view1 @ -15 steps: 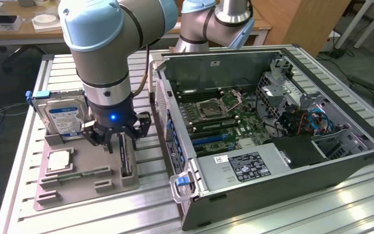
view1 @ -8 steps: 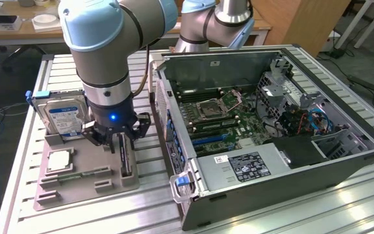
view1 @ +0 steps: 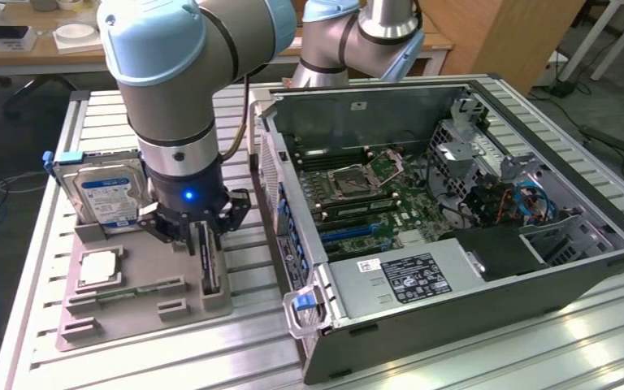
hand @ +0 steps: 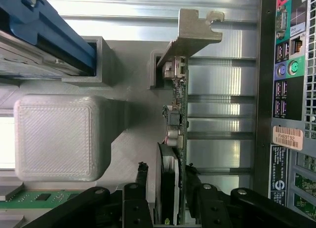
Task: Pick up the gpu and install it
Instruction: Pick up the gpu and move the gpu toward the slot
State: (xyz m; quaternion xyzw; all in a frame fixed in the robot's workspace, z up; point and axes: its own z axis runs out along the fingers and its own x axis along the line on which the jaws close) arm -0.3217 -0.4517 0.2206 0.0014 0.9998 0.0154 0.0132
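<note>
The gpu (view1: 210,264) stands on edge in a slot of the grey holder tray (view1: 144,323), left of the open computer case (view1: 453,244). My gripper (view1: 205,236) reaches straight down over it. In the wrist view the gpu (hand: 177,114) is a thin green and dark card with a silver bracket (hand: 190,35) at its far end. My gripper (hand: 167,171) straddles the card's near end, one black finger (hand: 142,173) on each side. The jaws are part shut, with a narrow gap on the fan side.
A silver hard drive (view1: 106,195) with a blue-white label stands upright at the tray's back. A CPU (view1: 97,266) and a green memory stick (view1: 127,292) lie on the tray. The case's motherboard (view1: 366,203) faces up; its rear port panel (hand: 286,90) lies close beside the card.
</note>
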